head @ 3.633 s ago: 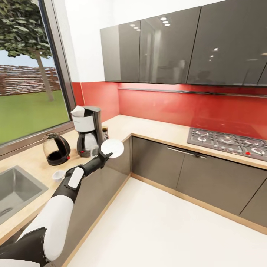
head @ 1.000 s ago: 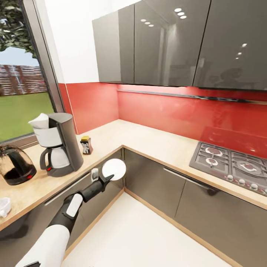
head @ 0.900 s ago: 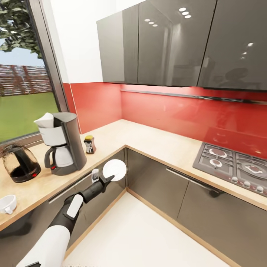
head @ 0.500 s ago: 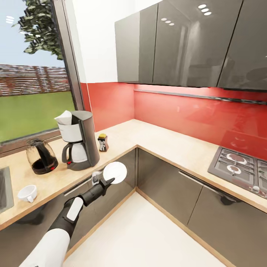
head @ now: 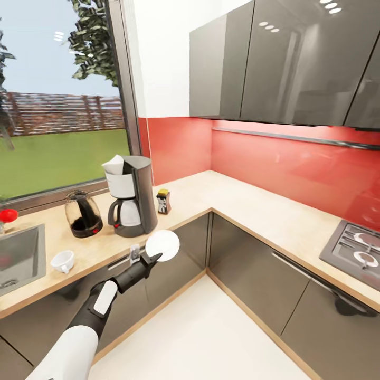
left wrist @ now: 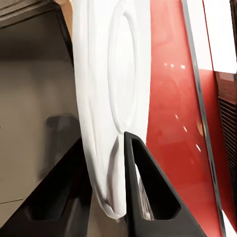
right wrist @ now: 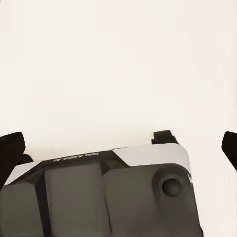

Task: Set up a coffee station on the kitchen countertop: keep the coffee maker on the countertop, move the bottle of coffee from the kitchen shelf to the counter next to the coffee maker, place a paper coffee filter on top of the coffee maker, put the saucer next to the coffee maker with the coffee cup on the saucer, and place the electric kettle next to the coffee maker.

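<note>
A black and white coffee maker (head: 132, 199) stands on the countertop (head: 232, 203) under the window, with a white paper filter (head: 114, 164) on its top. To its left is the dark glass electric kettle (head: 83, 214); to its right, the small coffee bottle (head: 163, 201). A white coffee cup (head: 63, 260) stands upright near the counter's front edge. My left gripper (head: 149, 257) is shut on the rim of a white saucer (head: 162, 245), held on edge in front of the lower cabinets, below counter height. The saucer (left wrist: 106, 89) sits between the black fingers (left wrist: 145, 192). My right gripper (right wrist: 118, 148) is open over pale floor.
A steel sink (head: 21, 257) is set into the counter at the left, with a red object (head: 6, 215) behind it. A gas hob (head: 354, 248) sits at the far right. Dark wall cabinets (head: 274, 58) hang above the red backsplash. Pale floor (head: 211, 332) fills the corner.
The whole view has swung left, so the counter things sit further right in the picture and the sink has come in. My left arm still holds the saucer the same way.
</note>
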